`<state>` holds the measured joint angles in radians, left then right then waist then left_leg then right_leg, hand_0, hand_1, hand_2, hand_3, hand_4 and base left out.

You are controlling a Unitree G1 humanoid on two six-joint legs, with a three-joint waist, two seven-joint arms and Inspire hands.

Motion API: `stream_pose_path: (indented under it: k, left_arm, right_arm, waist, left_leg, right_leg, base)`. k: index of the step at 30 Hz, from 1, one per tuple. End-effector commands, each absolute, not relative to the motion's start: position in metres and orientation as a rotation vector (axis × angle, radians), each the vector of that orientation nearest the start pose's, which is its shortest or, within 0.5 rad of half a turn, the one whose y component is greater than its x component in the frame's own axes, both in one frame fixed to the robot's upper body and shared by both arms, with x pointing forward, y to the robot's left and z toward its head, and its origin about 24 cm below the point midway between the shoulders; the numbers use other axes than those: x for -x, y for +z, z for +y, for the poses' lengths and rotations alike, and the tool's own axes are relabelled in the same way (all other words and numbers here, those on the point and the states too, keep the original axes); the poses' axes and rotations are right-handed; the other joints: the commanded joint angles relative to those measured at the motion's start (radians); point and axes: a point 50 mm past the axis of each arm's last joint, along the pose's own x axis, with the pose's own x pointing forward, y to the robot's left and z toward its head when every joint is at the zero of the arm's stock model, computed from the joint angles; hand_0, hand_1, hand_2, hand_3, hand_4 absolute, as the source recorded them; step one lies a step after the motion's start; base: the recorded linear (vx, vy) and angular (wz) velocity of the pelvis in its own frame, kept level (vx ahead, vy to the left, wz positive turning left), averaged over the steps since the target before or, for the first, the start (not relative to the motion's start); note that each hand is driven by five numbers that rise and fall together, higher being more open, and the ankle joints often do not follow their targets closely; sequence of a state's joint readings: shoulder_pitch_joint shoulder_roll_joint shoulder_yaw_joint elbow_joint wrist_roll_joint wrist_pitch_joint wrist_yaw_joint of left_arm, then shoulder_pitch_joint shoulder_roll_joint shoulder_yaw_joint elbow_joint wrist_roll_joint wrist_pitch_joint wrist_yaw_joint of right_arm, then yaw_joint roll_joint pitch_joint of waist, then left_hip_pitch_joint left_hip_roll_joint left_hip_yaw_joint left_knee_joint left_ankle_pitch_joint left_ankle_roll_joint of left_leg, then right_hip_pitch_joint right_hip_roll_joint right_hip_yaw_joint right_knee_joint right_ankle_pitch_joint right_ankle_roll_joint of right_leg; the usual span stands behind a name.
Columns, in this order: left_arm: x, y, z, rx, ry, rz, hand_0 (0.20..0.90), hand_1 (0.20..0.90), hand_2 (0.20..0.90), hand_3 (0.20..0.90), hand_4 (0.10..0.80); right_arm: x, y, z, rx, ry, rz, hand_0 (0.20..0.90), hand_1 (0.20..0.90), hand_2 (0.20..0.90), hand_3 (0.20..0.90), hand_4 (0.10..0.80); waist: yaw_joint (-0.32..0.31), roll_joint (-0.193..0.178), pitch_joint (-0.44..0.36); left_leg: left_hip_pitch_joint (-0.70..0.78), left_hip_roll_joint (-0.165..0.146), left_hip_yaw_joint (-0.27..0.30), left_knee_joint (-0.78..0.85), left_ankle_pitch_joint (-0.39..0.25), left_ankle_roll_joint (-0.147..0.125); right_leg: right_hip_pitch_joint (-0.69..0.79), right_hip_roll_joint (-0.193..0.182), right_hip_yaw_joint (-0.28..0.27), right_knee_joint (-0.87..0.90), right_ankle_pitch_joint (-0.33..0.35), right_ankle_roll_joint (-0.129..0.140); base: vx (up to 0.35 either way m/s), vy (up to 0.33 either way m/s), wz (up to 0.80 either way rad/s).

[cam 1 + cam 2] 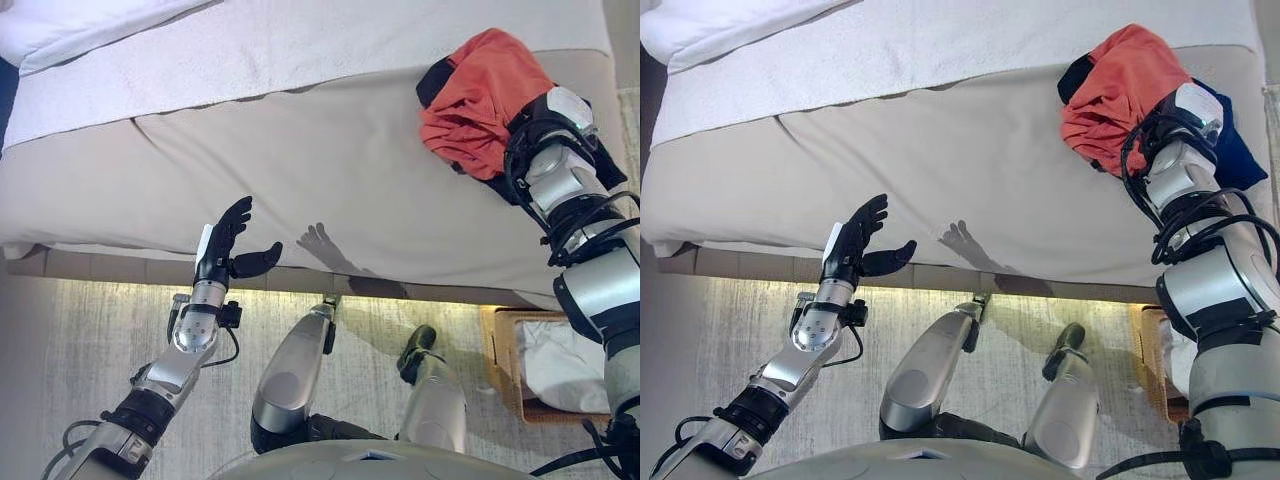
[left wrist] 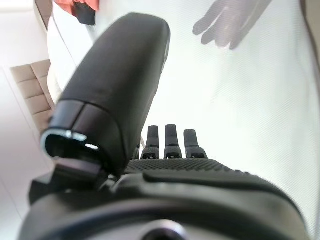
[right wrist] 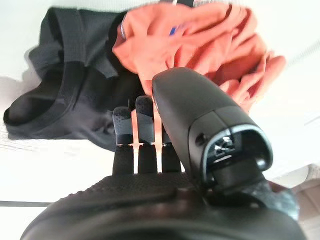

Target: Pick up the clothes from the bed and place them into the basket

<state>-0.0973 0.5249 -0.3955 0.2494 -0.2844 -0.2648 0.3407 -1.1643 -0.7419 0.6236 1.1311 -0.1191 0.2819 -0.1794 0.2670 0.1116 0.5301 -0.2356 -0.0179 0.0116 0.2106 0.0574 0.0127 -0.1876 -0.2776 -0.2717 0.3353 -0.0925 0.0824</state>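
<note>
A pile of clothes lies at the bed's far right: an orange garment [image 1: 485, 85] on top of a black one [image 1: 436, 80], with a navy piece [image 1: 1232, 150] beside my right forearm. In the right wrist view my right hand [image 3: 147, 162] is nearly closed, its straight fingers [image 3: 144, 112] reaching to where the orange garment [image 3: 200, 35] meets the dark garment [image 3: 65, 95]. My left hand [image 1: 225, 245] is open and holds nothing, hovering over the bed's near edge far to the left of the pile. A wicker basket [image 1: 503, 372] stands on the floor at the lower right.
The beige bed cover [image 1: 330, 170] spreads across the middle, with a white blanket [image 1: 200, 50] along the far side. Something white [image 1: 560, 365] lies inside the basket. A pale rug [image 1: 80, 340] covers the floor below the bed.
</note>
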Motion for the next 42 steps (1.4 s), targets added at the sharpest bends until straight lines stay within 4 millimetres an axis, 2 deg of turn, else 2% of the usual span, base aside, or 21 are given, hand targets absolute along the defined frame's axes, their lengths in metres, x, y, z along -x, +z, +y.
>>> stream_pose_path:
  k: [1, 9, 13, 15, 20, 27, 34, 37, 40, 41, 42]
  left_arm:
    - [-0.261, 0.057, 0.207, -0.250, 0.060, -0.178, 0.900, 0.900, 0.900, 0.900, 0.800]
    - [-0.259, 0.053, 0.212, -0.267, 0.075, -0.153, 0.900, 0.900, 0.900, 0.900, 0.800]
    - [-0.257, 0.049, 0.215, -0.275, 0.079, -0.138, 0.900, 0.900, 0.900, 0.900, 0.800]
    - [-0.255, 0.042, 0.219, -0.293, 0.080, -0.101, 0.900, 0.900, 0.900, 0.900, 0.800]
    - [-0.250, 0.033, 0.227, -0.319, 0.089, -0.050, 0.900, 0.900, 0.900, 0.900, 0.800]
    - [-0.244, 0.021, 0.230, -0.344, 0.075, 0.016, 0.900, 0.900, 0.900, 0.900, 0.800]
    - [-0.240, 0.009, 0.229, -0.354, 0.049, 0.062, 0.900, 0.900, 0.900, 0.900, 0.800]
    - [-0.240, 0.006, 0.228, -0.357, 0.042, 0.071, 0.900, 0.900, 0.900, 0.900, 0.800]
    - [-0.242, 0.003, 0.226, -0.357, 0.035, 0.078, 0.900, 0.900, 0.900, 0.900, 0.800]
    - [-0.242, 0.003, 0.226, -0.357, 0.033, 0.078, 0.900, 0.900, 0.900, 0.900, 0.800]
    - [-0.243, 0.003, 0.225, -0.356, 0.031, 0.077, 0.900, 0.900, 0.900, 0.900, 0.800]
  right_arm:
    - [-0.385, 0.275, -0.320, 1.206, -0.597, 0.052, 0.300, 0.300, 0.300, 0.200, 0.100]
    - [-0.379, 0.273, -0.330, 1.194, -0.604, 0.035, 0.300, 0.300, 0.300, 0.200, 0.100]
    - [-0.377, 0.274, -0.330, 1.119, -0.623, -0.004, 0.300, 0.300, 0.300, 0.200, 0.100]
    - [-0.375, 0.277, -0.328, 1.019, -0.623, -0.056, 0.300, 0.300, 0.300, 0.200, 0.100]
    - [-0.369, 0.293, -0.325, 0.927, -0.632, -0.172, 0.300, 0.300, 0.300, 0.200, 0.100]
    - [-0.355, 0.336, -0.328, 0.771, -0.686, -0.309, 0.300, 0.300, 0.300, 0.200, 0.100]
    - [-0.338, 0.377, -0.339, 0.752, -0.766, -0.364, 0.300, 0.300, 0.300, 0.200, 0.100]
    - [-0.336, 0.383, -0.342, 0.754, -0.750, -0.344, 0.300, 0.300, 0.300, 0.200, 0.100]
    - [-0.341, 0.377, -0.340, 0.787, -0.681, -0.293, 0.300, 0.300, 0.300, 0.200, 0.100]
    - [-0.343, 0.373, -0.339, 0.805, -0.668, -0.277, 0.316, 0.316, 0.316, 0.219, 0.119]
    - [-0.344, 0.371, -0.338, 0.814, -0.663, -0.267, 0.434, 0.434, 0.434, 0.356, 0.256]
  waist:
    - [-0.001, -0.044, -0.035]
    - [-0.014, -0.072, -0.098]
    - [-0.020, -0.079, -0.118]
    - [-0.029, -0.089, -0.143]
    - [-0.052, -0.112, -0.201]
    - [-0.086, -0.144, -0.296]
    - [-0.105, -0.164, -0.363]
    - [-0.111, -0.169, -0.379]
    - [-0.112, -0.171, -0.389]
    - [-0.112, -0.171, -0.390]
    - [-0.111, -0.170, -0.391]
  left_leg:
    - [0.049, 0.040, -0.002, 0.027, -0.103, -0.007]
    - [0.108, 0.060, 0.020, -0.026, -0.100, -0.019]
    - [0.123, 0.064, 0.025, -0.034, -0.098, -0.023]
    - [0.149, 0.069, 0.032, -0.058, -0.094, -0.025]
    - [0.201, 0.081, 0.052, -0.104, -0.091, -0.029]
    - [0.263, 0.091, 0.079, -0.126, -0.106, -0.032]
    - [0.318, 0.105, 0.099, -0.179, -0.095, -0.045]
    - [0.328, 0.108, 0.100, -0.197, -0.090, -0.049]
    - [0.336, 0.112, 0.095, -0.221, -0.077, -0.054]
    - [0.337, 0.112, 0.093, -0.227, -0.073, -0.055]
    - [0.337, 0.112, 0.092, -0.230, -0.072, -0.055]
  right_leg:
    - [0.052, -0.004, -0.041, -0.019, 0.029, -0.032]
    - [0.128, 0.006, -0.038, -0.108, 0.046, -0.020]
    - [0.152, 0.008, -0.037, -0.129, 0.056, -0.019]
    - [0.178, 0.011, -0.033, -0.156, 0.065, -0.016]
    - [0.211, 0.017, -0.020, -0.195, 0.082, -0.007]
    - [0.258, 0.034, -0.001, -0.226, 0.085, 0.000]
    - [0.293, 0.049, 0.006, -0.259, 0.088, 0.009]
    - [0.297, 0.054, 0.007, -0.265, 0.088, 0.012]
    - [0.301, 0.058, 0.004, -0.271, 0.087, 0.013]
    - [0.301, 0.058, 0.003, -0.270, 0.087, 0.013]
    - [0.300, 0.059, 0.002, -0.271, 0.087, 0.013]
  base:
    - [0.080, 0.017, -0.08]
    - [0.054, 0.009, -0.06]
    - [0.013, 0.002, 0.00]
    - [0.067, 0.000, -0.03]
    - [0.061, -0.009, -0.07]
    - [0.081, -0.020, -0.11]
    - [0.043, -0.017, -0.11]
    - [0.006, -0.015, -0.07]
    - [0.002, -0.016, -0.11]
    - [0.000, -0.017, -0.10]
    - [-0.005, -0.018, -0.05]
